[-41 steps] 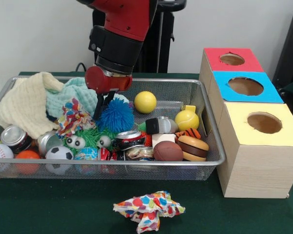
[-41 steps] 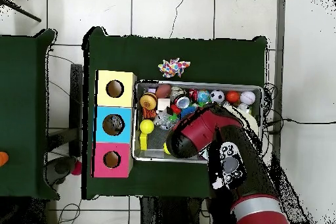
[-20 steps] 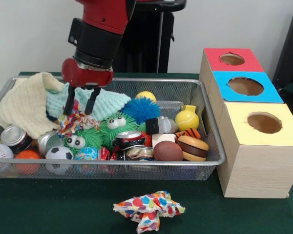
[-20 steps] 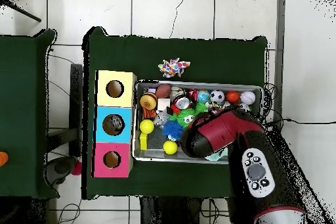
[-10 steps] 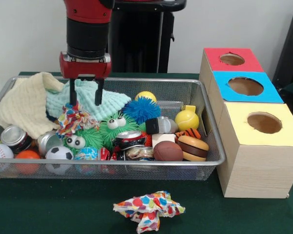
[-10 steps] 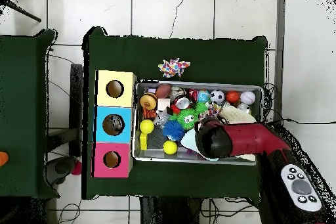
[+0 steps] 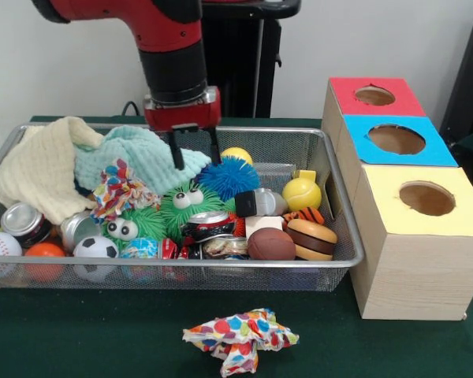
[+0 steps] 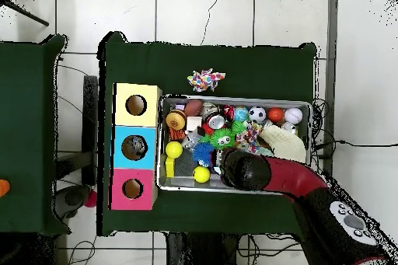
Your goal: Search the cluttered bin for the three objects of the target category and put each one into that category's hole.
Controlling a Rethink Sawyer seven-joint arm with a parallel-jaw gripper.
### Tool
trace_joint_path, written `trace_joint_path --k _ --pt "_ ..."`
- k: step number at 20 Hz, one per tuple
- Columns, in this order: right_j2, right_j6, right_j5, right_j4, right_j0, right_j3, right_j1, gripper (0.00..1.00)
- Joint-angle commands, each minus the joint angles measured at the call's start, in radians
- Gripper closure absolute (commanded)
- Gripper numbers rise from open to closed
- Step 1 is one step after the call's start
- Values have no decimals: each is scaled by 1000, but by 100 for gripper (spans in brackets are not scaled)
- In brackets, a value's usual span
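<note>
Three holes [image 7: 427, 198] visible in the box tops, red, blue and yellow; nothing seen going in, interiors not readable. Target category not stated, so count of objects delivered cannot be told; judged early in the search, bin [image 7: 343, 236] full of clutter.

Front view:
- Hand [image 7: 195, 149]: fingers spread apart, pointing down, empty. Poised above the seam between teal cloth [image 7: 146, 157] at its 9 o'clock and blue spiky ball [image 7: 229, 176] at its 4 o'clock. Left finger tip near or on the cloth's edge; contact not certain.
- Green fuzzy toy with eyes [image 7: 185, 203] at 6 o'clock of the hand.
- Cream cloth [image 7: 39, 167] at the bin's 9 o'clock end; cans, baseball, orange ball and soccer ball [image 7: 94, 249] at 7 o'clock.
- Burger toy [image 7: 311, 239], brown football and yellow tennis-type ball [image 7: 301, 193] at the 4 o'clock end, nearest the boxes.
- Spotted cloth [image 7: 240, 335] lying outside the bin on the green surface [image 7: 79, 339], at 6 o'clock.

Overhead view:
- Hand hidden under the arm [image 8: 268, 175]; arm enters from 5 o'clock, head over the bin's middle.
- Boxes at 9 o'clock of the bin; spotted cloth at 12 o'clock.
</note>
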Motion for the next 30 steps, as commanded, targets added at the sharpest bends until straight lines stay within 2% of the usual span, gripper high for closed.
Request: trace_joint_path --k 1,10,14,19,23,26,30 --pt "125 248 -145 130 -16 100 82 0" --pt "87 232 -295 136 0 108 105 0" --pt "36 171 -373 60 27 68 100 0" --pt "18 113 -483 -26 32 22 141 0" --pt "-8 65 -519 -101 52 -7 154 0" --pt "-21 81 -537 -118 57 -2 160 0" --pt "-30 125 -543 -93 49 -2 231 0"
